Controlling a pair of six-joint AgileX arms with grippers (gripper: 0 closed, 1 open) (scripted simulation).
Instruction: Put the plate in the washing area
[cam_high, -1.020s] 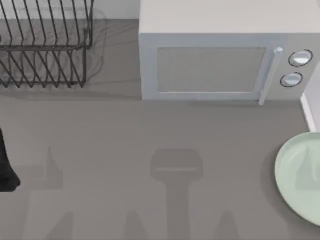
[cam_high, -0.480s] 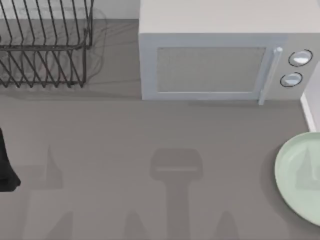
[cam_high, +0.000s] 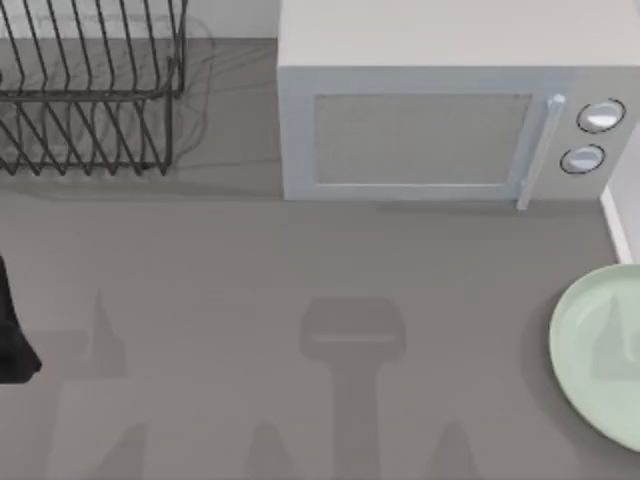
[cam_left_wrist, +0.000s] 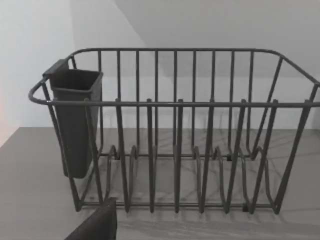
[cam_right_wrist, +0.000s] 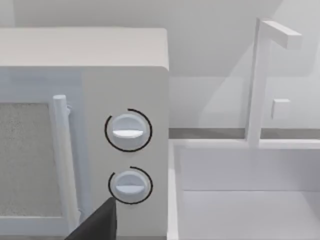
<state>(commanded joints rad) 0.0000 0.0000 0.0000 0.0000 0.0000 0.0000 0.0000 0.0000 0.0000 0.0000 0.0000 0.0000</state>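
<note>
Plate (cam_high: 600, 350) lies untouched at the table's right edge, near the sink (cam_right_wrist: 240, 200). No grasp is begun; finger states cannot be told. A reach by the right arm is called for next.

A broad stretch of bare worktop (cam_high: 300, 270) lies open in front of the microwave (cam_high: 440, 130) and the wire dish rack (cam_high: 90, 100), which block the back, while the plate (cam_high: 595, 350) occupies the right edge.
</note>
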